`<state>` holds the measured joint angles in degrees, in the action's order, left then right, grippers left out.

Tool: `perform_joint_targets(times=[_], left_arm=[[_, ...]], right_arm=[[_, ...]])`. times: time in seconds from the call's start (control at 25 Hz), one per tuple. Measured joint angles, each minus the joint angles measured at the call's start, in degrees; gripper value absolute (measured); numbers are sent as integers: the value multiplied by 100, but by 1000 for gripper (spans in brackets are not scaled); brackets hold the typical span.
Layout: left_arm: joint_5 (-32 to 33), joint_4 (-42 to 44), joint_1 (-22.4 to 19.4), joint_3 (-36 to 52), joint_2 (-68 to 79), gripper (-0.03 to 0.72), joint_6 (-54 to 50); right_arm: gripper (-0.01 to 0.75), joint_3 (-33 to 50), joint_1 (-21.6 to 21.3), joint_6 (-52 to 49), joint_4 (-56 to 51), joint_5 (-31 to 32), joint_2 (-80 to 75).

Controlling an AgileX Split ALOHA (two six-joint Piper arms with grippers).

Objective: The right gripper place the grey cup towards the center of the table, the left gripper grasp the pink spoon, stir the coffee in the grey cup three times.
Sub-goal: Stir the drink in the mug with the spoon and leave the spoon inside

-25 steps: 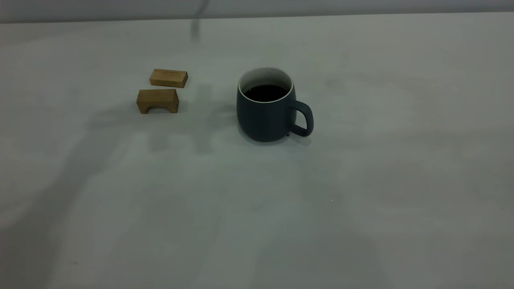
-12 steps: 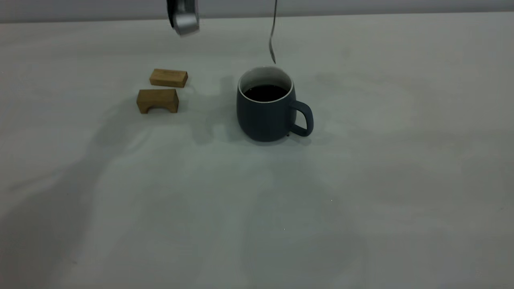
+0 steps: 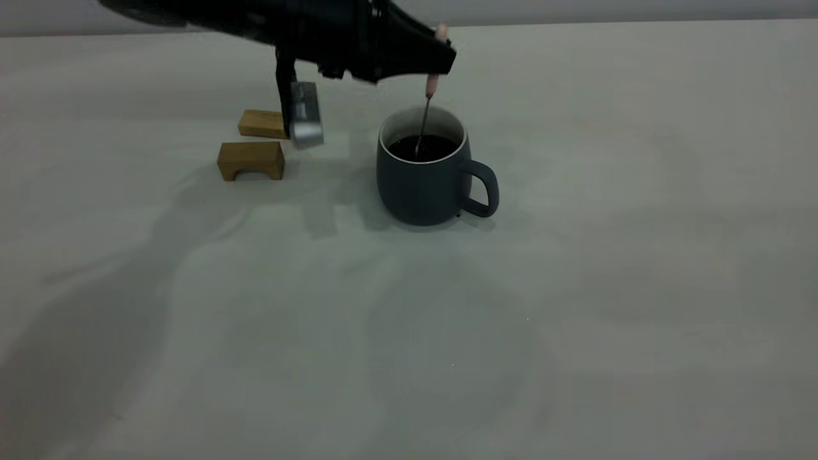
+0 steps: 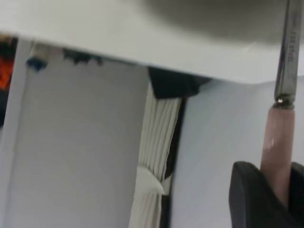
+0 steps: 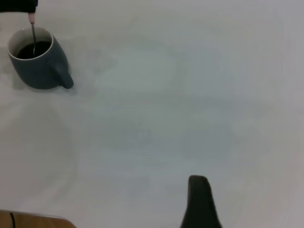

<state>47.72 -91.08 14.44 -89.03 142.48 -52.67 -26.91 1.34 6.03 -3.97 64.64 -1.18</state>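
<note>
Working from the largest item down, I log the table first: a pale matte surface carrying everything else. I read the left arm as a dark mass reaching in across the far side of the exterior view, ending in the left gripper, positioned directly above the cup. The grey cup stands upright near the table's centre, handle toward the right arm's side, so I judge the placement step complete. Two brown wooden blocks lie well apart from the cup on the left arm's side. The pink spoon hangs nearly vertical; the left wrist view shows black fingers clamped on its pink handle. Its metal neck runs down inside the rim and its tip meets the coffee, so I judge the grasp complete and the stirring in hand. Completed stir count cannot be read from these views. From the right gripper, parked well away from the cup, I see one dark finger only and cannot tell its state.
</note>
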Motion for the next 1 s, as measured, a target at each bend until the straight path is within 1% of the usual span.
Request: perform_joint_targets(times=[0.12, 0.24, 0.4, 0.56, 0.64, 0.72, 0.8, 0.88, 1.0], left_arm=[[-78, -222, 6, 0, 24, 166, 717], [87, -579, 91, 0, 58, 166, 1069], [482, -655, 171, 0, 113, 166, 792], [539, -353, 171, 0, 148, 166, 124], [433, -153, 171, 0, 148, 166, -157], [185, -55, 166, 0, 131, 166, -186], [-65, -69, 160, 0, 123, 166, 85], [-246, -240, 160, 0, 113, 166, 610], [-263, -535, 165, -6, 113, 166, 1216]], right_arm=[[591, 0, 0, 0, 0, 0, 0], [591, 0, 0, 0, 0, 0, 0], [591, 0, 0, 0, 0, 0, 0], [591, 0, 0, 0, 0, 0, 0], [591, 0, 0, 0, 0, 0, 4], [591, 0, 0, 0, 0, 0, 4], [591, 0, 0, 0, 0, 0, 4], [591, 0, 0, 0, 0, 0, 4], [591, 0, 0, 0, 0, 0, 4]])
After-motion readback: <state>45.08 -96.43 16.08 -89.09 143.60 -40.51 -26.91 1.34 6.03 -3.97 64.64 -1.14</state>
